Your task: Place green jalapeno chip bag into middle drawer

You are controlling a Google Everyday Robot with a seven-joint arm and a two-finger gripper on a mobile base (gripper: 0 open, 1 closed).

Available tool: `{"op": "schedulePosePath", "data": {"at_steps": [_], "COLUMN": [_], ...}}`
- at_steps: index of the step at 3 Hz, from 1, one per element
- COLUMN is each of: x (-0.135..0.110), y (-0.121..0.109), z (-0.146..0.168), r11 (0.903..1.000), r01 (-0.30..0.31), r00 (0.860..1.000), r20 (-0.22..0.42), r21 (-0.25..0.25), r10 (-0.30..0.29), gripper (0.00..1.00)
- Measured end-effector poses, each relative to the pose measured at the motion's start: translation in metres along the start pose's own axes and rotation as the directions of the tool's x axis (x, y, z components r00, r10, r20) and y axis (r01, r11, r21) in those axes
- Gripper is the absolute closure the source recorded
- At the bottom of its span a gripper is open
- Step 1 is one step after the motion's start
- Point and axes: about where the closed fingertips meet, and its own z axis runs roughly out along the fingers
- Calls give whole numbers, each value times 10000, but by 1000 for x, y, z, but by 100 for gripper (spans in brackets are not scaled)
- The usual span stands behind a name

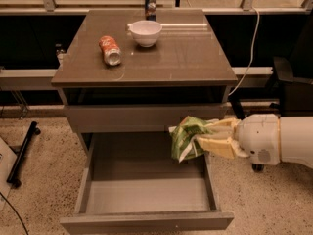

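Note:
The green jalapeno chip bag [184,137] is crinkled and held in the air by my gripper [201,135], whose pale fingers are shut on it. The white arm comes in from the right. The bag hangs over the right side of the open middle drawer [146,196], just above its right wall. The drawer is pulled out towards the front, with a bare grey floor. The bag hides part of the drawer's back right corner.
On the brown cabinet top [195,58] lie an orange-red soda can [110,50] on its side, a white bowl [145,32] and an upright can [150,5] at the back. The shallower drawer [122,117] above is shut. A black stand leg [22,153] is at left.

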Motion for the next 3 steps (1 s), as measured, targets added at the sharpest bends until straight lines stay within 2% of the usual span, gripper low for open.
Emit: {"op": "schedulePosePath", "data": {"at_steps": [1, 2, 3], "x": [50, 93, 93], "y": [-3, -19, -19], "z": [27, 83, 83], "r11": [9971, 9902, 9902], "r01": [-735, -1329, -1329], "r00": [9954, 9878, 9878], "r20": [-633, -878, -878], "r21": [-217, -437, -438], "r10": [720, 1287, 1287], "gripper": [100, 100, 100]}}
